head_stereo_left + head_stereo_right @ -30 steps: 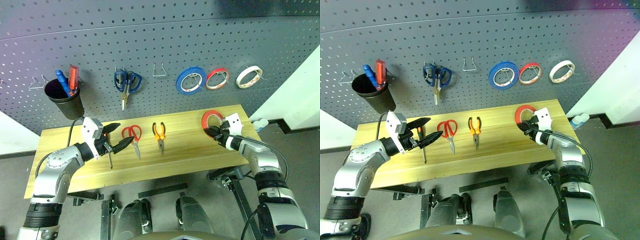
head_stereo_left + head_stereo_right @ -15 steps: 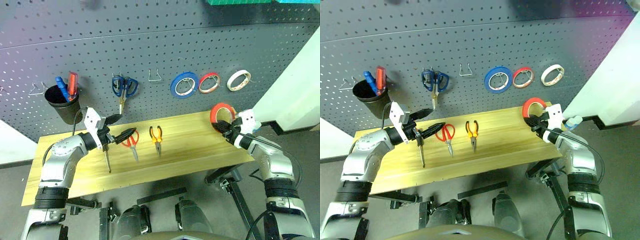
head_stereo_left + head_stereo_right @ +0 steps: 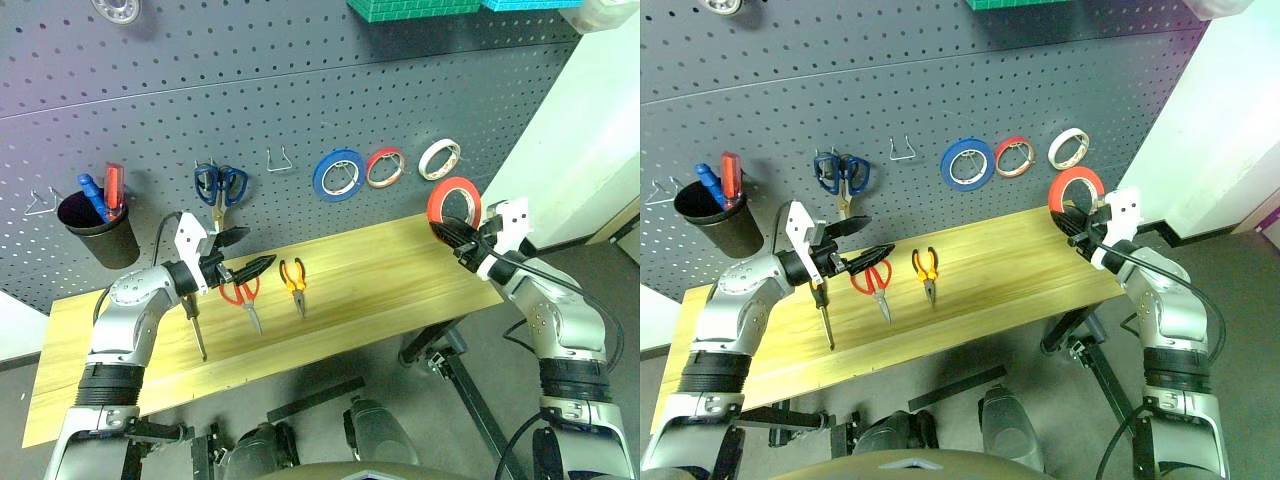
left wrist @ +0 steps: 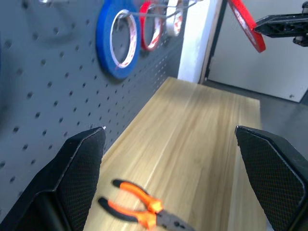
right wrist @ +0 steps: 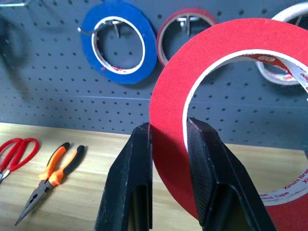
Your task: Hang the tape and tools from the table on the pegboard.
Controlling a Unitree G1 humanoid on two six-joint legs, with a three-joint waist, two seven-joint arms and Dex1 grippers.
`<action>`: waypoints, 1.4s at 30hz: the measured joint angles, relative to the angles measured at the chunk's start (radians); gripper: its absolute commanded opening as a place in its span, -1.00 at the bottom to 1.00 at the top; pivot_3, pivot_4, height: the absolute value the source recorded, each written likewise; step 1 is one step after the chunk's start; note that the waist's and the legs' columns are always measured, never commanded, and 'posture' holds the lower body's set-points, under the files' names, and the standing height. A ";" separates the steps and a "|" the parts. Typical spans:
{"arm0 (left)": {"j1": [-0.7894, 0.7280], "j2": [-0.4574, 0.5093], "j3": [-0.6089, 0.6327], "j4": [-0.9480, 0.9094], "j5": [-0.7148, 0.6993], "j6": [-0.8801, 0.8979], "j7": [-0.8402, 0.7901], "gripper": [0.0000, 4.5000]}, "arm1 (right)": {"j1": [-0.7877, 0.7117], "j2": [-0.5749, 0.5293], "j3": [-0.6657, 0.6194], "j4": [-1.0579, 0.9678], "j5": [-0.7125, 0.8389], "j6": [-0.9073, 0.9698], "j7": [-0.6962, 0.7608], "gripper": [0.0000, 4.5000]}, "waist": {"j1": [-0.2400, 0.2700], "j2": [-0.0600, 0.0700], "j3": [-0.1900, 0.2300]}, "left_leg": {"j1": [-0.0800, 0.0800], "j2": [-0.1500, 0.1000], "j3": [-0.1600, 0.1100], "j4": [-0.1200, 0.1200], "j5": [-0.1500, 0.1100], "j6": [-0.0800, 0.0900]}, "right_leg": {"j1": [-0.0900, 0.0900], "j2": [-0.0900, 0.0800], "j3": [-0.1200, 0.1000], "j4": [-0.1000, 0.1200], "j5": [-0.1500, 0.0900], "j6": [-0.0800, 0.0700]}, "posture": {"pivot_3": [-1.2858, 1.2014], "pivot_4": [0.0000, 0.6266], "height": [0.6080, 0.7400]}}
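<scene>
My right gripper [image 3: 447, 232] is shut on the lower wall of the wide red tape [image 3: 453, 200]. It holds the tape upright above the right end of the table [image 3: 380, 270], in front of the pegboard [image 3: 300, 90]. In the right wrist view both fingers [image 5: 137, 159] pinch the tape [image 5: 168, 96]. My left gripper [image 3: 250, 253] stands open and holds nothing, above the red-handled scissors [image 3: 240, 295]. The slim screwdriver [image 3: 193, 320] lies to its left. The orange pliers [image 3: 293, 278] lie to its right on the wood.
On the pegboard hang a black cup [image 3: 98, 225] with a blue and a red tool, blue scissors [image 3: 220, 185], a blue roll [image 3: 338, 173], a small red roll [image 3: 383, 167] and a white roll [image 3: 439, 159]. A bare wire hook [image 3: 278, 160] sits between the scissors and the rolls.
My right gripper has raised the red tape off the table toward the pegboard. The camera has swung to the right. The left gripper has stayed open near the scissors.
</scene>
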 measured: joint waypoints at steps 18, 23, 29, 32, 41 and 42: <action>0.080 -0.001 0.007 -0.098 -0.002 0.024 0.041 1.00 | -0.249 0.086 0.146 0.272 -0.064 -0.145 0.053 -0.70 | -0.010 -0.001 -0.001 | 0.000 0.000 -0.001 0.009 0.000 0.003 | 0.001 -0.001 0.001 0.009 0.001 0.001 | -0.14 -0.91 1.00; 0.119 0.002 0.013 -0.150 -0.004 0.047 0.063 1.00 | -0.302 0.097 0.150 0.373 -0.087 -0.201 0.076 -0.70 | 0.004 -0.001 -0.001 | 0.000 0.000 -0.001 0.009 0.000 0.003 | 0.000 -0.001 0.001 0.010 0.001 0.001 | -0.11 -0.90 1.00; 0.172 0.009 0.030 -0.216 -0.015 0.073 0.086 1.00 | -0.351 0.114 0.168 0.461 -0.113 -0.259 0.096 -0.70 | 0.040 -0.001 -0.001 | 0.000 0.000 0.000 0.009 0.000 0.003 | 0.000 -0.001 0.001 0.010 0.001 0.001 | -0.08 -0.89 1.00; 0.201 0.011 0.046 -0.243 -0.025 0.084 0.100 1.00 | -0.375 0.115 0.168 0.520 -0.130 -0.297 0.102 -0.70 | 0.056 -0.001 -0.001 | 0.000 0.000 0.000 0.009 0.000 0.002 | 0.000 -0.001 0.001 0.010 0.001 0.001 | -0.07 -0.88 1.00; 0.250 0.020 0.055 -0.319 -0.044 0.115 0.128 1.00 | -0.462 0.123 0.169 0.756 -0.200 -0.461 0.089 -0.70 | 0.073 -0.001 -0.002 | 0.001 0.000 0.000 0.009 -0.001 -0.001 | 0.000 -0.002 0.001 0.010 0.002 -0.001 | -0.04 -0.83 1.00; 0.254 0.021 0.056 -0.322 -0.045 0.118 0.131 1.00 | -0.467 0.123 0.169 0.771 -0.207 -0.471 0.086 -0.70 | 0.075 0.000 -0.002 | 0.001 0.000 0.000 0.009 -0.001 -0.002 | 0.000 -0.002 0.001 0.010 0.002 -0.001 | -0.04 -0.83 1.00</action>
